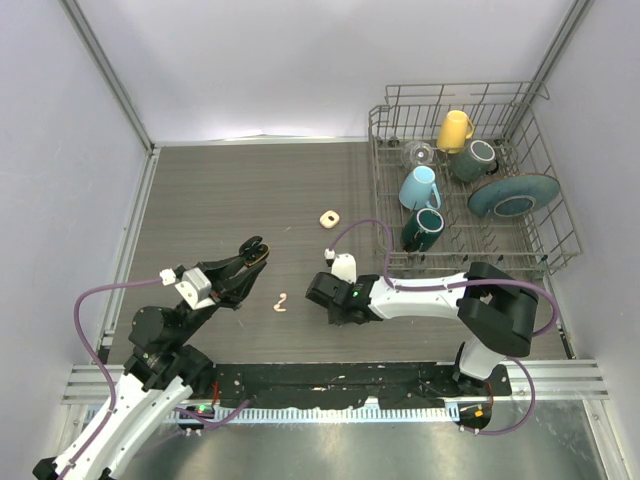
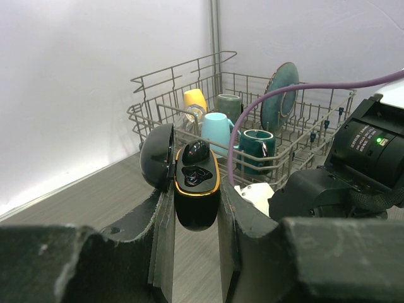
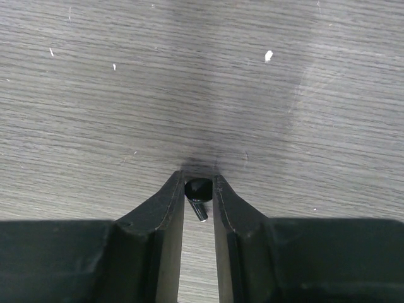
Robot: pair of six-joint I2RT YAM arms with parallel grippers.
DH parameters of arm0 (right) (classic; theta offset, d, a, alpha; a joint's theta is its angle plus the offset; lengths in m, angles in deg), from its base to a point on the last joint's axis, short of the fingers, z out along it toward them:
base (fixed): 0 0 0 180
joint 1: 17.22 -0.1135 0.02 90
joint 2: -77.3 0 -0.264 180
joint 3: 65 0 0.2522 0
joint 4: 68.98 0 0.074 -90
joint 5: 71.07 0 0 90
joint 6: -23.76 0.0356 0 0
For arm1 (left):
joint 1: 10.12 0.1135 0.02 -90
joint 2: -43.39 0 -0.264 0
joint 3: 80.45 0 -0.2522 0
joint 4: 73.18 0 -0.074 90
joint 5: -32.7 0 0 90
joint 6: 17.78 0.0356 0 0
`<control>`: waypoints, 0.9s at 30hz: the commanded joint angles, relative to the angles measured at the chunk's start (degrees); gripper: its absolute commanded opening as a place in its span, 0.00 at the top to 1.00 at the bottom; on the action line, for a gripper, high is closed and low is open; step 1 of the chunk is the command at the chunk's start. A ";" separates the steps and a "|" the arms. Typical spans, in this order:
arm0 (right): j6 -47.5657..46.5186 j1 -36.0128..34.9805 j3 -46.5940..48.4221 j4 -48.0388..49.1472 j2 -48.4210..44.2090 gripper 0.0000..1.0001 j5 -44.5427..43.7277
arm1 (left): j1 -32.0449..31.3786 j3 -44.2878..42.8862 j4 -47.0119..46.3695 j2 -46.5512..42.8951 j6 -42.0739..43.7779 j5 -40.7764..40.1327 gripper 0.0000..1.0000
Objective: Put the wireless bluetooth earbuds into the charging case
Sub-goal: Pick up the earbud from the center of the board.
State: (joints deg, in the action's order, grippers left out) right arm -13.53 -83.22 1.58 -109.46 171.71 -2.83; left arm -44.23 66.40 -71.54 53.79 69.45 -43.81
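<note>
My left gripper (image 1: 248,258) is shut on a black charging case (image 1: 254,249) with a gold rim and holds it above the table. In the left wrist view the case (image 2: 197,202) sits between the fingers with its lid (image 2: 156,156) open to the left. One black earbud (image 2: 196,150) sits in the far slot and the near slot is bare. My right gripper (image 1: 318,291) is down at the table, shut on a second black earbud (image 3: 198,190) whose stem points back between the fingers (image 3: 165,208). Two cream earbuds lie on the table between the two grippers.
A small cream ring-shaped item (image 1: 329,217) lies farther back on the table. A wire dish rack (image 1: 548,262) with mugs, a glass and a teal plate stands at the back right, and also shows in the left wrist view (image 2: 165,111). A purple cable (image 2: 240,136) loops off the right arm.
</note>
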 commanded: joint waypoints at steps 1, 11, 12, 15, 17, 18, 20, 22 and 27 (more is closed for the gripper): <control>2.47 -0.01 -0.26 -0.96 -0.10 0.86 -1.53 | -0.17 -1.43 -1.94 -0.02 -0.40 -0.40 1.00; 22.34 0.08 -5.44 0.00 -2.30 0.91 -9.18 | -0.17 -1.52 -1.86 0.33 -0.40 -0.84 1.00; 22.79 0.08 -5.53 0.00 -2.21 0.84 -9.44 | -0.17 -1.52 -1.94 0.24 -0.40 -0.93 1.00; 22.09 -0.10 -5.01 -0.35 -1.34 0.66 -9.71 | -0.17 -1.52 -1.94 0.33 -0.40 -0.84 1.00; 21.74 -0.18 -4.48 -1.31 -1.07 0.62 -9.97 | -0.17 -1.61 -1.94 0.42 -0.40 -0.84 1.00; 20.95 -0.18 -4.30 -1.40 -0.81 0.59 -10.06 | -0.17 -1.52 -1.94 0.33 -0.31 -0.84 1.00; 20.07 -0.18 -3.95 -1.67 -0.63 0.57 -9.97 | -0.17 -1.61 -1.86 0.42 -0.31 -0.93 1.00; 18.75 -0.18 -3.78 -2.02 -0.54 0.56 -9.97 | -0.17 -1.52 -1.85 0.33 -0.31 -1.10 1.00; 14.63 -0.18 -2.72 -2.28 0.16 0.56 -9.27 | -0.17 -1.61 -1.94 0.42 -0.31 -1.02 1.00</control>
State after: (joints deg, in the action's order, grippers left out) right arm 4.63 -83.59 -1.92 -107.91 169.70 -10.48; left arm -44.23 66.40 -71.54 53.79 69.45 -44.18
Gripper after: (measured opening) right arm 0.443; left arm 0.301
